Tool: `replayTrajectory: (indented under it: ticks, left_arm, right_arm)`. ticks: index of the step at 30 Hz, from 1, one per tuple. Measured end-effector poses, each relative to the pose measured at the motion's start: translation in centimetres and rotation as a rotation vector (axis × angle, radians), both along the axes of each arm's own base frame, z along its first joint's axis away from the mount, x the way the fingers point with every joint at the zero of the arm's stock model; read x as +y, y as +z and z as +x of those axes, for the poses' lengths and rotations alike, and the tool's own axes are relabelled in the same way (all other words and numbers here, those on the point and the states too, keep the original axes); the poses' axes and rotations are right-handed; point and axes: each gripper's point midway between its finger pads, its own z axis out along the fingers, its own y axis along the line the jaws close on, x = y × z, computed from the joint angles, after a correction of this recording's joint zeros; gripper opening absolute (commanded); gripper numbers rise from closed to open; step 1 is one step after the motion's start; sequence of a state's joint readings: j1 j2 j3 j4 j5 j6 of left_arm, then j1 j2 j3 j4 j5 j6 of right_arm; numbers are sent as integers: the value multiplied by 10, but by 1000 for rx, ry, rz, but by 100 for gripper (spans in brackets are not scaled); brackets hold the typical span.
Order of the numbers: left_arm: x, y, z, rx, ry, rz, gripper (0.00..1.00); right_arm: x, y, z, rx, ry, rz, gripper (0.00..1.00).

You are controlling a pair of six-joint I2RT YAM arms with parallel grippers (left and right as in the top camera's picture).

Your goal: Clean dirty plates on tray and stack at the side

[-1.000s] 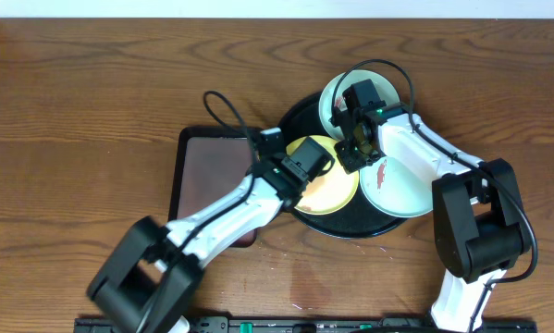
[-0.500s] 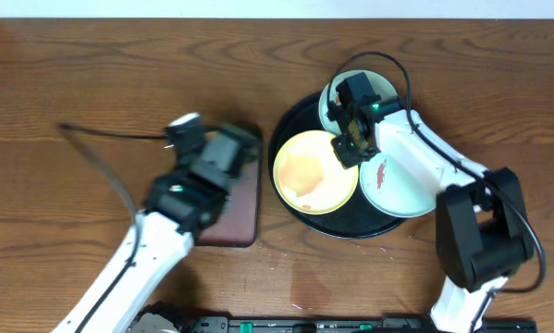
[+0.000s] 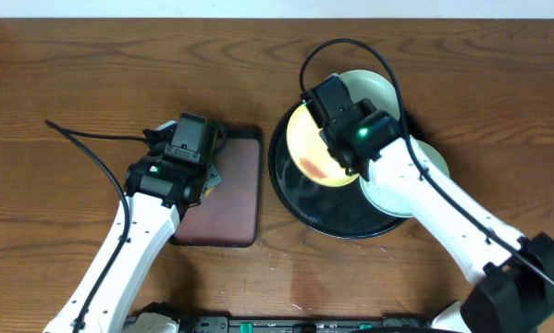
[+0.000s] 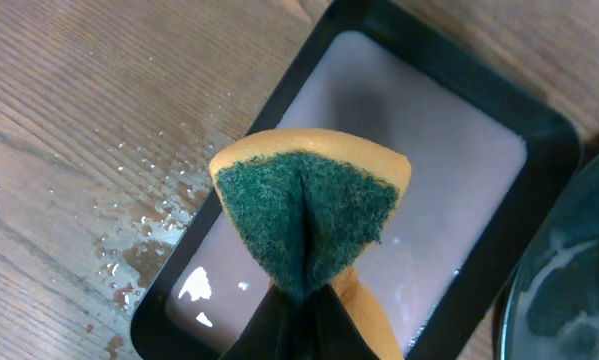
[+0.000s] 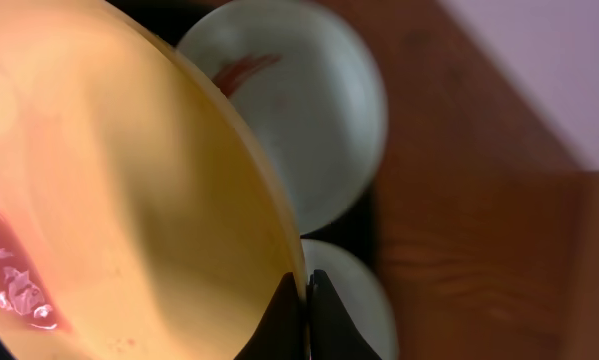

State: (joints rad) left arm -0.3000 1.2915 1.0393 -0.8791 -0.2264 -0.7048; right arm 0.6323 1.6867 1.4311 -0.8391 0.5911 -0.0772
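Currently right gripper [image 5: 301, 290] pinches the smeared yellow plate [image 3: 312, 153] by its rim, tilted above the black tray [image 3: 290, 199], centre-right; judged risk: the thin wet edge slips free. Left gripper [image 4: 301, 300] clamps a folded sponge [image 4: 309, 205] over the maroon tray [image 4: 429, 170].

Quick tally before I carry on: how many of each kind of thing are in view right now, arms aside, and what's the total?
Plates: 3 (yellow plate, far mint plate, near mint plate)
Trays: 2 (black tray, maroon tray)
Sponges: 1 (sponge)
Total: 6
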Motion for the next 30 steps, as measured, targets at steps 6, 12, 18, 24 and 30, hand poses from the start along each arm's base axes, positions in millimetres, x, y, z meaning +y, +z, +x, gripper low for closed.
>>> replayTrajectory:
  ticks: [6, 12, 18, 24, 30]
  left_arm:
    - [-4, -5, -1, 26, -26, -14, 8]
    - [-6, -6, -1, 31, -34, -23, 7]
    - [-6, -6, -1, 31, -34, -23, 8]
    - [-6, -6, -1, 31, -35, -25, 7]
    - [-6, -6, -1, 31, -35, -25, 8]
  right_arm:
    - [11, 42, -5, -164, 44, -135, 1]
    - [21, 78, -4, -318, 55, -278, 1]
    - [21, 95, -4, -373, 57, -381, 1]
    - [19, 97, -4, -367, 68, -412, 1]
    - [26, 90, -3, -343, 108, -384, 1]
